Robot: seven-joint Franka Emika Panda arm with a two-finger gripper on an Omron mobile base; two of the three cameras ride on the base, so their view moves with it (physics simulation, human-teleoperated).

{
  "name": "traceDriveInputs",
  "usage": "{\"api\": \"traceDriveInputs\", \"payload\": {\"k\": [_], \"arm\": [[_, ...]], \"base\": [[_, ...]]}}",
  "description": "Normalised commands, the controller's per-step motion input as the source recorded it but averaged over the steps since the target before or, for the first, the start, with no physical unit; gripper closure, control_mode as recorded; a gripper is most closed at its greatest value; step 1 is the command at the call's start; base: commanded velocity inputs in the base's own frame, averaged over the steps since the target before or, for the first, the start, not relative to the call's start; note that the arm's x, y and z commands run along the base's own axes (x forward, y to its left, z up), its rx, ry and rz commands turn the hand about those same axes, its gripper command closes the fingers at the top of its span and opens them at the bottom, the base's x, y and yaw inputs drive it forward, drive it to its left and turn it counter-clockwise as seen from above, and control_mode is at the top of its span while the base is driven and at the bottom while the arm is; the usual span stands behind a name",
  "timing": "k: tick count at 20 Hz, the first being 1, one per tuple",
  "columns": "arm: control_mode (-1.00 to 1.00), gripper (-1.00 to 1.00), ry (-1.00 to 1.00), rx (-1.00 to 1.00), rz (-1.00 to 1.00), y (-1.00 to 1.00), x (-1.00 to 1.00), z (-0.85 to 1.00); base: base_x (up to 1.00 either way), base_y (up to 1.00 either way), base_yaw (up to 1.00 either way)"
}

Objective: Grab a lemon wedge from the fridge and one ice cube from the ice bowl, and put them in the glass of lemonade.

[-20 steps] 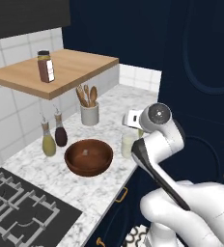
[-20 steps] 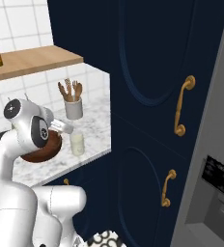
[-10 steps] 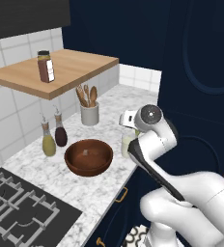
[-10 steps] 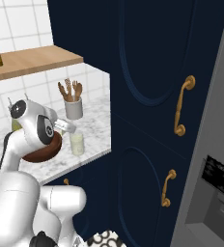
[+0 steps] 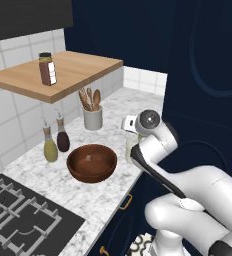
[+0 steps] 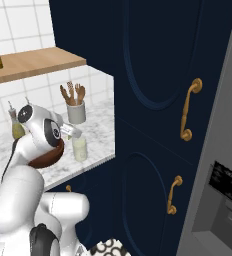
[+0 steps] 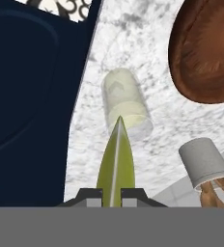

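My gripper [image 7: 113,194] is shut on a yellow-green lemon wedge [image 7: 116,159], which points away from the hand. Just past the wedge's tip, the glass of lemonade [image 7: 126,103] stands on the marble counter near its edge. In the left base view the gripper [image 5: 130,124] hangs above the glass [image 5: 130,150], half hidden by the arm. It shows the same way from the right, gripper [image 6: 70,131] over glass [image 6: 80,149]. The brown wooden ice bowl [image 5: 92,162] sits left of the glass, with a small pale piece inside. The grey fridge [image 6: 223,125] stands at the far right.
A grey utensil crock [image 5: 92,118] with wooden spoons stands behind the bowl. Two slim bottles [image 5: 56,142] stand by the tiled wall under a wooden shelf [image 5: 63,75]. A black stove [image 5: 23,215] lies at the lower left. Tall navy cabinets [image 6: 158,100] rise right of the counter.
The hand has swung a little left, from beside the counter's edge to over the glass, with the wedge still in its grip.
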Motion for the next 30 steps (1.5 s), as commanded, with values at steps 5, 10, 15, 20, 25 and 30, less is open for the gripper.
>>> {"api": "traceDriveInputs", "payload": {"k": [5,10,15,20,25,30], "arm": [[-1.0,1.0,0.0,0.0,-0.06,0.0,0.24,-0.14],[-1.0,1.0,0.0,0.0,-0.03,0.0,0.2,-0.01],[-1.0,1.0,0.0,0.0,-0.02,0.04,0.19,-0.08],[-1.0,1.0,0.02,0.0,-0.02,0.07,0.2,-0.13],[-1.0,1.0,0.04,0.0,-0.03,0.06,0.16,-0.1],[-1.0,1.0,0.02,0.0,-0.02,0.06,0.19,-0.16]], "base": [[0.0,0.0,0.0],[0.0,0.0,0.0],[0.0,0.0,0.0],[0.0,0.0,0.0],[0.0,0.0,0.0],[0.0,0.0,0.0]]}}
